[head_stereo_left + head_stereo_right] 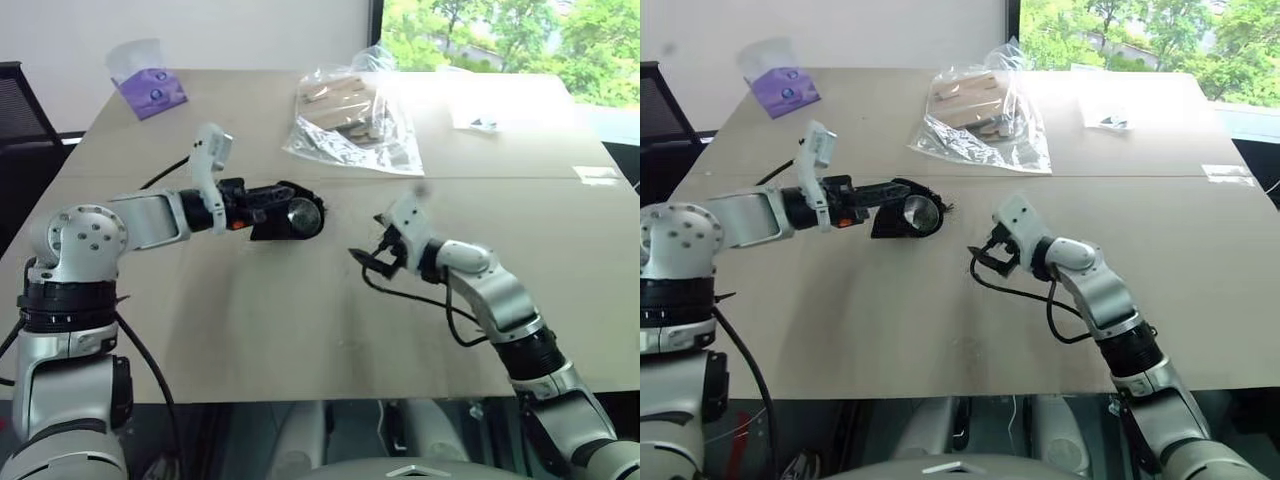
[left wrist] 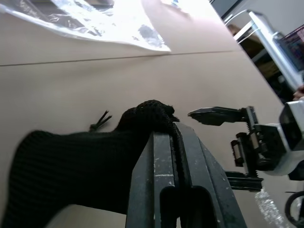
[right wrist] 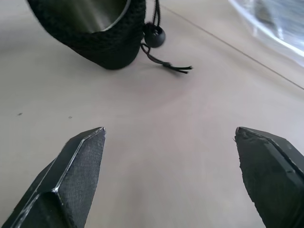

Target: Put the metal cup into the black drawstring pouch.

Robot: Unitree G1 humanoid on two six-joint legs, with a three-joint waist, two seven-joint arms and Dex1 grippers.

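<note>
Left gripper (image 1: 262, 208): fingers pressed together on the rim fabric of the black drawstring pouch (image 1: 285, 216), left of centre in the left eye view; the pinch seems meant to keep the mouth propped and facing the other arm.
Pouch contents: the metal cup (image 1: 303, 213) sits inside, its shiny face showing through the mouth; in the right wrist view steel wall is visible within the knit at the upper left.
Pouch posture: lying on its side on the table (image 1: 300, 320), mouth turned toward the centre of the frame, cord and toggle bead (image 3: 155, 35) trailing loose beside it.
Right gripper (image 1: 377, 256): fingers spread wide with nothing between them, just right of centre, near the pouch mouth but apart from it; likely clear after delivering the cup.
Task state: judged essentially done, cord not drawn.
Clear plastic bag (image 1: 352, 118): upper centre, holds wooden blocks, well apart.
Purple packet (image 1: 150, 90): upper left, untouched.
</note>
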